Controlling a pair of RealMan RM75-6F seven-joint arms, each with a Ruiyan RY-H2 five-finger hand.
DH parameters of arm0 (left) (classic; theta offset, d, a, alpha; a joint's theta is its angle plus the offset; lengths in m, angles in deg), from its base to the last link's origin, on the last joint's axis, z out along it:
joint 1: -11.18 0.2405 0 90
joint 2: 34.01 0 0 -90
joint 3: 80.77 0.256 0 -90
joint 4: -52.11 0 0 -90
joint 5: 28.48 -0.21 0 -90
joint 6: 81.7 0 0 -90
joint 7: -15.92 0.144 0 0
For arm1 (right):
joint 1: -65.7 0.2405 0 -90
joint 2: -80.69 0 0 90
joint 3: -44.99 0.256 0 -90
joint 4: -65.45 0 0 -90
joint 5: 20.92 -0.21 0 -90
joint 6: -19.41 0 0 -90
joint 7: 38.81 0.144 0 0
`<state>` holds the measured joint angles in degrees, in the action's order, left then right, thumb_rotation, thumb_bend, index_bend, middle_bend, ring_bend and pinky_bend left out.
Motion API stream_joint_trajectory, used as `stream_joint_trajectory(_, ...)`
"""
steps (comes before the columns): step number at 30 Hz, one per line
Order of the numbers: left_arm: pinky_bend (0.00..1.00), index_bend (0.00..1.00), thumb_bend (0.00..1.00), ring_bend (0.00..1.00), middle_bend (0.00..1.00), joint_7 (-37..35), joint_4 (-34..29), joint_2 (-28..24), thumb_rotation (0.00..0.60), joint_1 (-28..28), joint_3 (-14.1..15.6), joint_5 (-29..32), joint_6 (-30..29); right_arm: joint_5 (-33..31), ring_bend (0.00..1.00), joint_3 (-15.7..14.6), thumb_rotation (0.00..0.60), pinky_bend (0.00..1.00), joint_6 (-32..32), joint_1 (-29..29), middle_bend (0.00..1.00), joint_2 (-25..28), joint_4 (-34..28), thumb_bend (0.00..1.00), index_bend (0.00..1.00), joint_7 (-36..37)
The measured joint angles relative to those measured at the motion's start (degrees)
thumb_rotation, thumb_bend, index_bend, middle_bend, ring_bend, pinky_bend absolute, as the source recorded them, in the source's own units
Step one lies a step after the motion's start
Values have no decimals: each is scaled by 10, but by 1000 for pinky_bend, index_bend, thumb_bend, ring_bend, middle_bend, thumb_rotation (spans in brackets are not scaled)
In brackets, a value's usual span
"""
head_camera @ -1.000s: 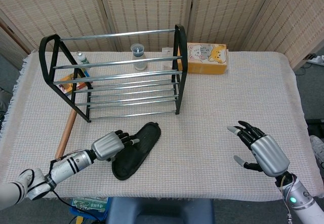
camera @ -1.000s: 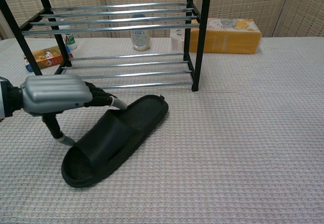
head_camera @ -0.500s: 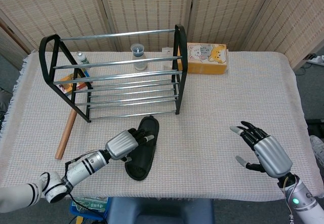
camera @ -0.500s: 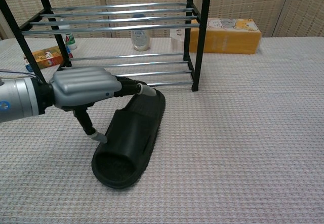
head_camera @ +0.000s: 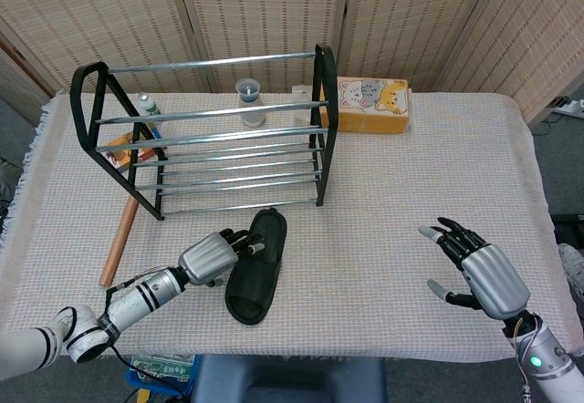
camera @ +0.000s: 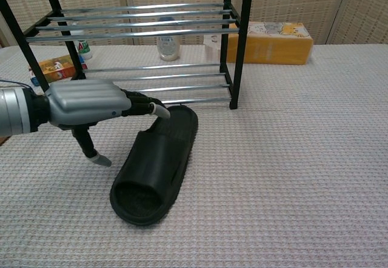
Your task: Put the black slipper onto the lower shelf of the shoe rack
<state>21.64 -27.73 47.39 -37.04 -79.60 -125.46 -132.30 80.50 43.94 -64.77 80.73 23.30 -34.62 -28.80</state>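
Just in front of the shoe rack (head_camera: 205, 139), the black slipper (camera: 156, 164) lies flat on the tabletop (head_camera: 411, 202), heel end near the lower shelf (camera: 151, 89). At its left edge hovers the left robot hand (camera: 91, 107), fingers apart, gripping nothing. Off to the side, the right robot hand (head_camera: 479, 271) is spread and empty. That slipper looks light, rubbery and bendy; pinching the strap band seems safest.
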Motion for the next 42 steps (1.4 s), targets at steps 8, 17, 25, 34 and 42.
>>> stream_joint_trajectory(8,311,279,171,139,211,-6,-7,0,600,-14,10,4,26,-2,142,1,600,245,-1,-3,197,-2,3,268,100,4)
stream_joint_trajectory(17,311,412,171,277,436,38,-36,-11,600,-5,4,41,27,-2,142,3,600,245,0,-3,197,-5,8,268,100,9)
stream_joint_trajectory(25,311,514,171,524,670,129,-94,-22,600,20,-11,124,22,1,142,4,600,245,-1,-3,197,-6,9,268,100,11)
stream_joint_trajectory(34,332,569,171,622,752,212,-152,-19,600,39,-34,262,10,1,142,5,600,245,-4,-6,197,-5,10,268,100,15)
stream_joint_trajectory(42,375,414,170,610,691,245,-215,-18,600,49,-59,379,-21,0,142,6,600,245,-4,-6,197,-5,14,268,100,20)
